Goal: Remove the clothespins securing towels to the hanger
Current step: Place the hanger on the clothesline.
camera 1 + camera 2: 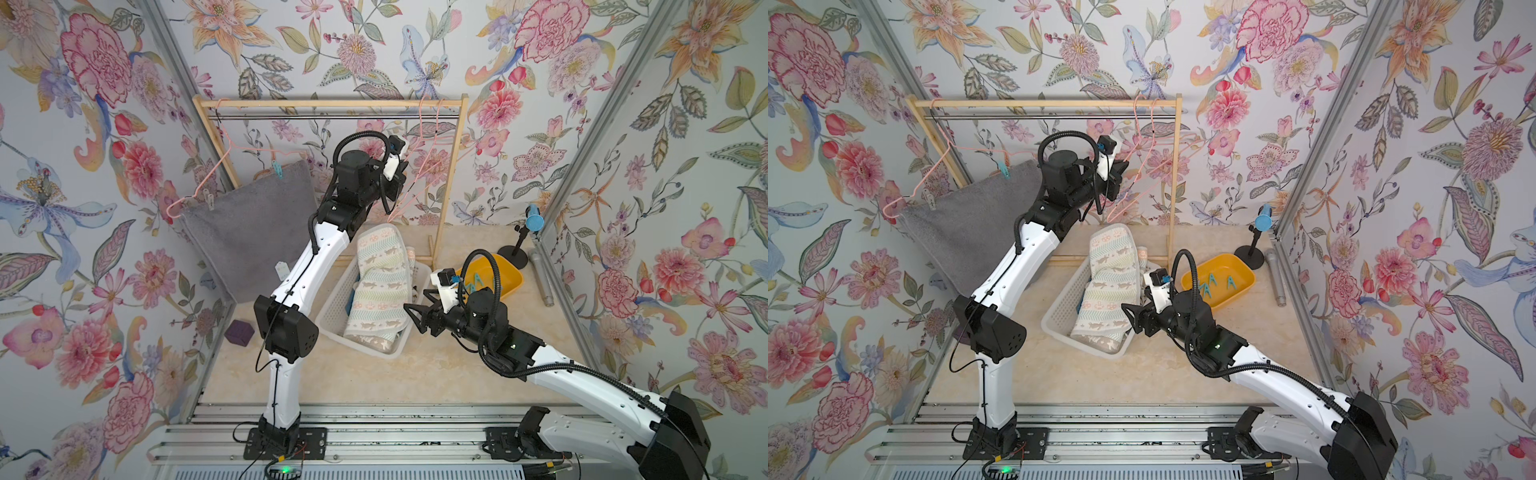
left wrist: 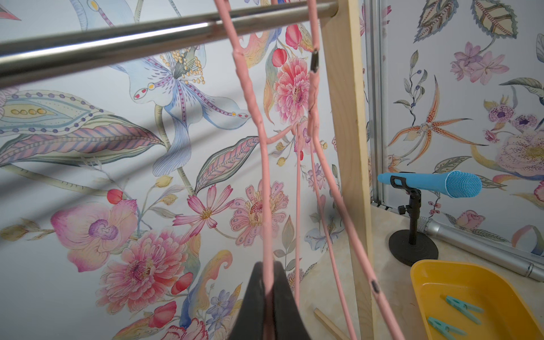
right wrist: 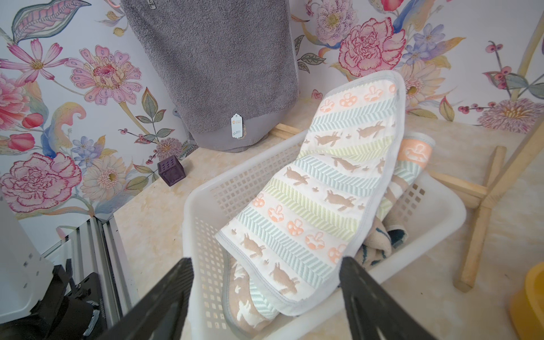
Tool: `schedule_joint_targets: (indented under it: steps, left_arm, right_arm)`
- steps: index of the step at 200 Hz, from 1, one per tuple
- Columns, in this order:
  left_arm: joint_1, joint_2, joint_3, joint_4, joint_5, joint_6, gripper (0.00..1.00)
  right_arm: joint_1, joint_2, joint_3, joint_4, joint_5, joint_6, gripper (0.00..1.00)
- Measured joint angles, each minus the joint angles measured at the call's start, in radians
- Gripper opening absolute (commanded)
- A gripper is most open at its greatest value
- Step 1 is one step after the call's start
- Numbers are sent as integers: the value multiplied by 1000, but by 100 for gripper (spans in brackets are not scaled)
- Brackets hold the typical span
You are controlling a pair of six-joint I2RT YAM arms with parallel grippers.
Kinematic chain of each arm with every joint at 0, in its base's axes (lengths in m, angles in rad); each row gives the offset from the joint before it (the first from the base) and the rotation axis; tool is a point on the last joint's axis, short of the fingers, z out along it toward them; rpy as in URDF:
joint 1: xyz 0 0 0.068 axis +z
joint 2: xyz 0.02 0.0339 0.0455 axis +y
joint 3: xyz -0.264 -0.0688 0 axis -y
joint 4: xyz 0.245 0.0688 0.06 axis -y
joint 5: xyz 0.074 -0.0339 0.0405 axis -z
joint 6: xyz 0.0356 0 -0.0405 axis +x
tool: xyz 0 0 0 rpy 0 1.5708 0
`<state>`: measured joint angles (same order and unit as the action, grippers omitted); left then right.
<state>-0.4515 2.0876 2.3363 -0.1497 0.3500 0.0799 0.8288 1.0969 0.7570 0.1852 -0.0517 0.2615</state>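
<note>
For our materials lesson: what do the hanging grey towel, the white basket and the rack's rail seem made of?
Grey towel: terry cloth, matte, fuzzy looped pile. White basket: probably plastic, smooth, slightly translucent moulded lattice. Rail: metal, likely steel, polished, bright streak reflections.

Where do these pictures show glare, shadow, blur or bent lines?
Left wrist view: glare streaks the metal rail, soft shadow bands cross the wallpaper, and the left gripper, shut on the pink hanger, is blurred. Right wrist view: the right gripper is fairly crisp; the striped towel is sharp. Both top views: even light; the frame posts splay outward.
</note>
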Motion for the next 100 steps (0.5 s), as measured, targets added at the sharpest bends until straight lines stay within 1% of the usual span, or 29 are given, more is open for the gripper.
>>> schedule_joint_targets:
  steps: [28, 38, 60, 76, 93, 100]
  left_arm:
    - [-5, 1, 1, -5, -14, 8, 0]
    - [-6, 1, 1, -5, -19, 11, 5]
    - [-6, 0, 3, -8, -53, 18, 27]
    - [-6, -5, 3, -14, -93, 26, 49]
    - [3, -28, 3, -33, -126, 32, 66]
    - [7, -45, 3, -40, -132, 35, 71]
  right_arm:
    - [0, 1, 0, 3, 1, 0, 82]
    - [0, 3, 0, 4, 1, -1, 83]
    - [0, 13, 3, 9, 1, -5, 88]
    - [0, 29, 10, 15, 0, -8, 90]
    - [0, 53, 29, 16, -2, -16, 91]
    - [0, 65, 40, 19, -5, -17, 91]
